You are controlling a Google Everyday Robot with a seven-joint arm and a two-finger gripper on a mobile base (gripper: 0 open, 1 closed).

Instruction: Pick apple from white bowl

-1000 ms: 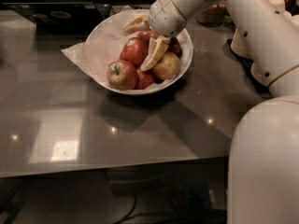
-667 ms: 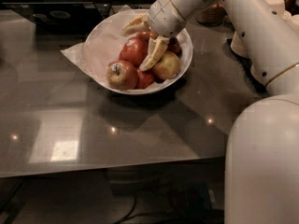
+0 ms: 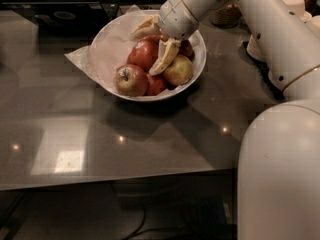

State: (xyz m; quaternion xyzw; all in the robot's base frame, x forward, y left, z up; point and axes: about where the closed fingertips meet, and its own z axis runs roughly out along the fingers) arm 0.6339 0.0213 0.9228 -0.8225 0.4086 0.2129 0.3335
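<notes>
The white bowl [image 3: 112, 36] with its crumpled paper lining stands at the back middle of the grey table. It holds several apples. The deep-red apple [image 3: 143, 55] lies on top in the middle. My gripper [image 3: 145, 52] reaches down into the bowl from the upper right, open. One cream finger [image 3: 144, 28] is behind the deep-red apple and the other finger [image 3: 163, 58] is on its right side, so the fingers straddle it. A red-yellow apple [image 3: 131, 80] lies at the bowl's front and a yellow-green apple [image 3: 178, 70] at its right.
Stacked cream paper bowls [image 3: 295, 6] and a wicker basket [image 3: 225, 16] stand at the back right, behind my arm. A dark tray [image 3: 65, 16] sits at the back left. The table's front edge [image 3: 115, 181] runs across the lower part of the view.
</notes>
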